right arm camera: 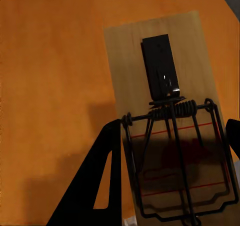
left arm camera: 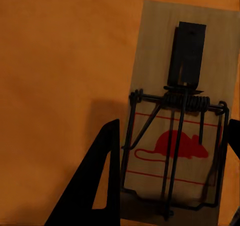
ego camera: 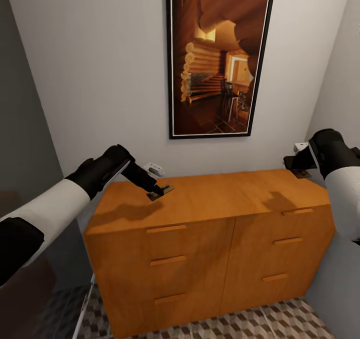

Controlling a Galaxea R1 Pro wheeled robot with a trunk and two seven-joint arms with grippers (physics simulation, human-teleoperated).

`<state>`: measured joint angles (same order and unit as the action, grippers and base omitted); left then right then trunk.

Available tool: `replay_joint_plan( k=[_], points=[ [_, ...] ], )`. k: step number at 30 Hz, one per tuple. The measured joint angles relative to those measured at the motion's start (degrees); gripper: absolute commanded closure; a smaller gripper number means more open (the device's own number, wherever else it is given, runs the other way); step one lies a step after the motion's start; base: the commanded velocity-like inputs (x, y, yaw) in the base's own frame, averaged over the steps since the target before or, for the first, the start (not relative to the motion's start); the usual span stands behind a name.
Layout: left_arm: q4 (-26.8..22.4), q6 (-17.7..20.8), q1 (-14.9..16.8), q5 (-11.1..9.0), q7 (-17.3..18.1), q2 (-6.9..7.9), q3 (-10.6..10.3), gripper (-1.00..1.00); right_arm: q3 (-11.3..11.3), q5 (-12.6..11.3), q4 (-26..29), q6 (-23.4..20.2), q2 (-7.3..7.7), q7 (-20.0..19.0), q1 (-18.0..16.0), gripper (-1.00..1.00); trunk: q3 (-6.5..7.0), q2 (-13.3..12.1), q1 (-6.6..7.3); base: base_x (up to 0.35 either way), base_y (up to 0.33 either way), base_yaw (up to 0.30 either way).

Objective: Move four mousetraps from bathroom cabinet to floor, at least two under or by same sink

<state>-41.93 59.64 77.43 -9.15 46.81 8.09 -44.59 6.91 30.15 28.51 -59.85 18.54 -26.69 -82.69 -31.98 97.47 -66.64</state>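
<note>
The orange-brown cabinet (ego camera: 215, 199) stands against the wall ahead. My left gripper (ego camera: 156, 191) is low over the cabinet top's back left part, shut on a mousetrap (ego camera: 163, 191). In the left wrist view, the black fingers (left arm camera: 100, 186) press both long sides of that mousetrap (left arm camera: 210, 46), which has a red mouse print, with the left gripper (left arm camera: 174, 126) around it. My right gripper (ego camera: 298, 165) holds a second mousetrap (ego camera: 302, 173) just over the back right corner. In the right wrist view, the right gripper (right arm camera: 175, 123) clasps this mousetrap (right arm camera: 130, 56) above the cabinet top (right arm camera: 50, 86).
A framed cabin picture (ego camera: 220, 59) hangs above the cabinet. A white fitting (ego camera: 154, 169) sits on the wrist of the left gripper. Walls close in on both sides. The cube-patterned floor (ego camera: 280, 321) shows below the drawer fronts (ego camera: 167, 261).
</note>
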Motion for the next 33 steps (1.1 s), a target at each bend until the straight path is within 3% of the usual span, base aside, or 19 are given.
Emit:
replay_joint_plan(
  k=[3,5,8,12,16,23,29,33],
  points=[
    [0.0,0.0,0.0,0.0,-0.1,0.11,0.1,1.00,0.0,-0.1,0.0,0.0,-0.20,0.0,0.0,1.00,0.00,0.0,-0.01,-0.237,-0.111,0.000],
    [0.1,0.0,0.0,0.1,-0.7,0.20,1.3,1.00,0.1,-0.2,0.0,0.0,-0.60,0.1,0.0,1.00,0.00,0.0,-0.02,-0.275,-0.148,0.000],
    [0.2,0.0,0.0,0.1,-4.5,0.32,5.9,1.00,0.1,-0.3,0.0,0.0,-1.81,0.2,0.0,1.00,0.00,0.0,-0.02,-0.288,-0.163,0.000],
    [0.2,0.0,0.0,0.3,-13.5,0.30,15.1,1.00,0.1,-0.6,0.1,0.0,-5.45,0.5,0.0,1.00,0.00,0.0,-0.02,-0.294,-0.170,0.000],
    [0.1,0.1,0.0,0.2,-20.7,0.09,18.9,1.00,0.2,-0.4,0.7,0.0,-8.45,0.8,0.0,1.00,0.00,0.0,-0.02,-0.295,-0.172,0.000],
    [0.1,0.1,0.0,0.1,-24.7,0.12,21.9,1.00,0.3,-0.3,1.1,0.0,-11.58,0.9,0.0,1.00,0.00,0.0,-0.02,-0.295,-0.172,0.000],
    [0.3,0.1,0.0,0.0,-25.0,0.11,22.4,1.00,0.4,0.0,1.1,0.0,-14.20,0.9,0.0,1.00,0.00,0.0,-0.02,-0.296,-0.170,0.000],
    [0.3,0.1,0.0,0.0,-25.1,0.09,22.5,1.00,0.3,-0.2,1.1,0.0,-14.98,0.9,0.0,1.00,0.00,0.0,-0.02,-0.296,-0.170,0.000]
  ],
)
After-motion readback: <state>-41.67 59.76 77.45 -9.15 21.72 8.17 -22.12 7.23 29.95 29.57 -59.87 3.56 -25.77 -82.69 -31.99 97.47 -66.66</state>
